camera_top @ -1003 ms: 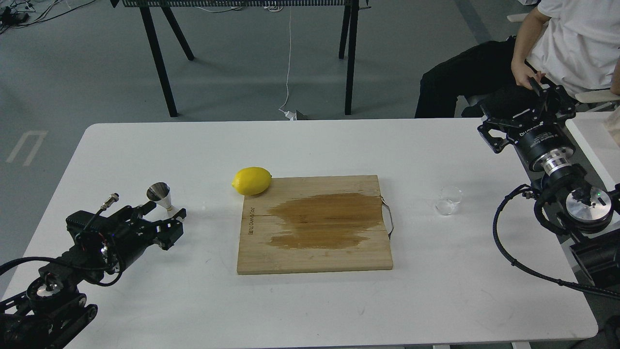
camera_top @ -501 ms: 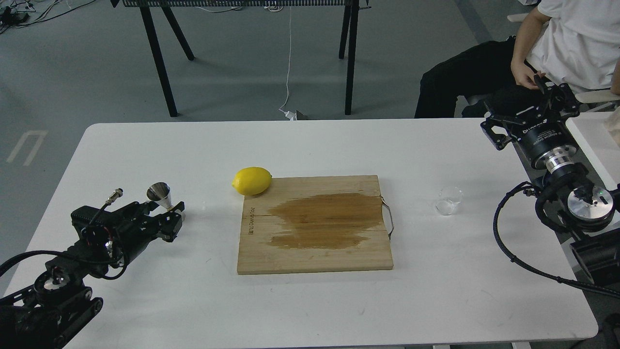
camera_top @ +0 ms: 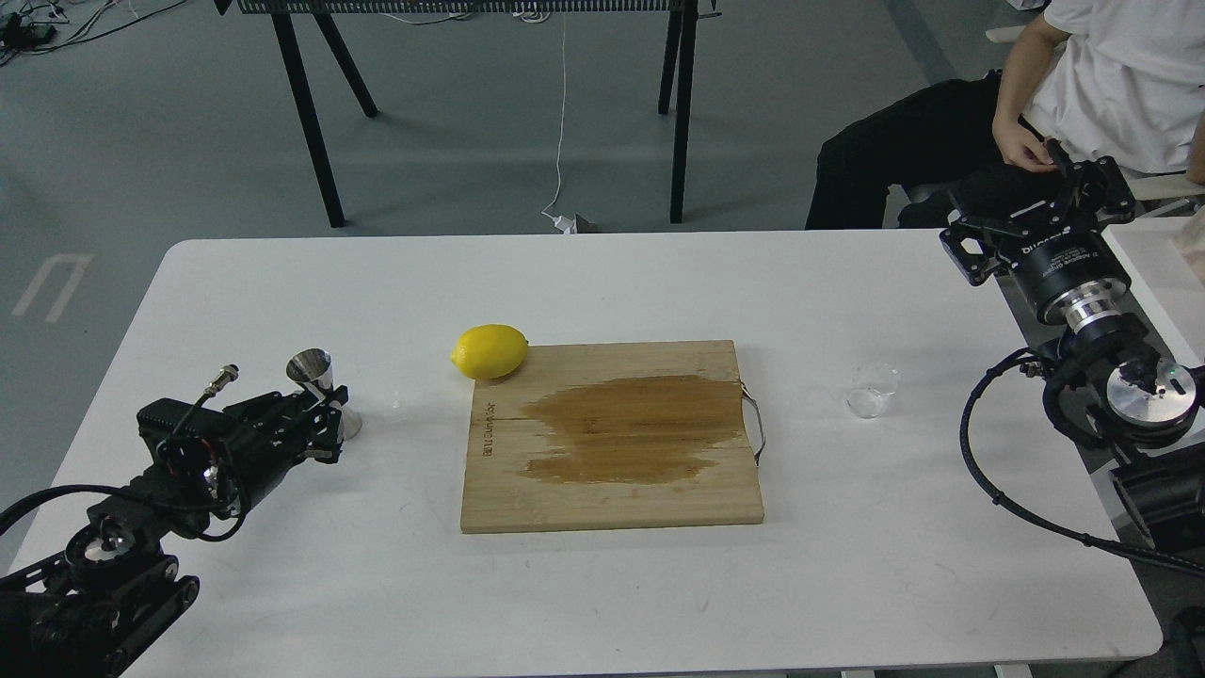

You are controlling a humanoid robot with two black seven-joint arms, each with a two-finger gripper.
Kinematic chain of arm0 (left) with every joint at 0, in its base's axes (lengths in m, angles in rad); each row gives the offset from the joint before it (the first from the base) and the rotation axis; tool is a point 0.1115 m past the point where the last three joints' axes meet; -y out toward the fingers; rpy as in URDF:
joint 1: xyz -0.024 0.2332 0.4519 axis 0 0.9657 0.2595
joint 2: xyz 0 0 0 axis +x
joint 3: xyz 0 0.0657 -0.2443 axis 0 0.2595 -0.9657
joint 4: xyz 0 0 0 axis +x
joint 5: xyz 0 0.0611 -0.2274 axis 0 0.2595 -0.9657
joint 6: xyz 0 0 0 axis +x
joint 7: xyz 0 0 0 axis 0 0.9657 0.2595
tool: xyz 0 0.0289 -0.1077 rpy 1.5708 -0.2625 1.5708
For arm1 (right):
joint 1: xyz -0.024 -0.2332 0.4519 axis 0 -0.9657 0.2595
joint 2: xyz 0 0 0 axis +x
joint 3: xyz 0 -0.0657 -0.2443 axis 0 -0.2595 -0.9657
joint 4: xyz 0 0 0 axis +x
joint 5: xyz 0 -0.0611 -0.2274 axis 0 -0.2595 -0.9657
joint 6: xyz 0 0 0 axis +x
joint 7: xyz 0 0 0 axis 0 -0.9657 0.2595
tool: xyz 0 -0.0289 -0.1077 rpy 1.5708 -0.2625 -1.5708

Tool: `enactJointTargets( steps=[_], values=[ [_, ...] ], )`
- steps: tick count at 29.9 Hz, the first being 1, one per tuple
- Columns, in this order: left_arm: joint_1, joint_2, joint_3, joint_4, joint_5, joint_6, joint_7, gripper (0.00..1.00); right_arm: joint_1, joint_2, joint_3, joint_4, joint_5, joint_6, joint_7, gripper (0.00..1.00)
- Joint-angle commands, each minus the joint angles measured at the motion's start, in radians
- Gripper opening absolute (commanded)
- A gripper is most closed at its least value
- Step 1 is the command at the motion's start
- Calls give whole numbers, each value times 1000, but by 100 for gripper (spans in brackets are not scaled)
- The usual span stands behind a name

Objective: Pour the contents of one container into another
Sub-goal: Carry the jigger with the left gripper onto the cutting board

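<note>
The steel jigger point(camera_top: 318, 375) stands upright near the table's left edge. My left gripper point(camera_top: 325, 416) reaches in from the lower left, and its dark fingers are drawn in at the jigger's waist, seemingly shut on it. The small clear glass cup point(camera_top: 871, 389) sits on the table right of the board, with nothing holding it. My right gripper point(camera_top: 1040, 202) hangs high beyond the table's right edge, well behind and to the right of the cup. It points away from me, so its fingers are hard to tell apart.
A wooden cutting board point(camera_top: 612, 499) with a dark wet patch lies in the middle of the white table point(camera_top: 602, 282). A lemon point(camera_top: 489, 350) rests at the board's far left corner. A seated person point(camera_top: 1111, 85) is just behind my right gripper.
My left gripper moved forward and its fingers narrowed around the jigger. The right gripper drifted slightly right and up.
</note>
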Motion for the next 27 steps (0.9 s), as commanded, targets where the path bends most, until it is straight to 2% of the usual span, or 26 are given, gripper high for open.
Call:
enactJointTargets(
  steps=[1, 5, 9, 14, 18, 22, 27],
  values=[
    [-16, 3, -3, -4, 0, 2, -5, 9, 0, 1, 0, 0, 0, 0, 0, 100],
    [-63, 32, -9, -37, 0, 35, -6, 9, 0, -4, 0, 0, 0, 0, 0, 100],
    [-135, 71, -6, -119, 0, 28, 0, 9, 2, -7, 1, 1, 0, 0, 1, 100],
    [-227, 58, -1, -210, 0, -58, 10, 8, -3, -22, 17, 3, 1, 0, 1, 100],
    [-312, -6, 8, -221, 0, -124, 35, 7, -12, -47, 30, 4, 3, 0, 4, 100],
    [-389, -67, 106, -221, 0, -136, 35, 5, -30, -51, 116, 1, 5, 0, 4, 100],
    [-412, -175, 272, -213, 0, -133, 38, 5, -55, -54, 144, 1, 5, 0, 4, 100]
  ],
)
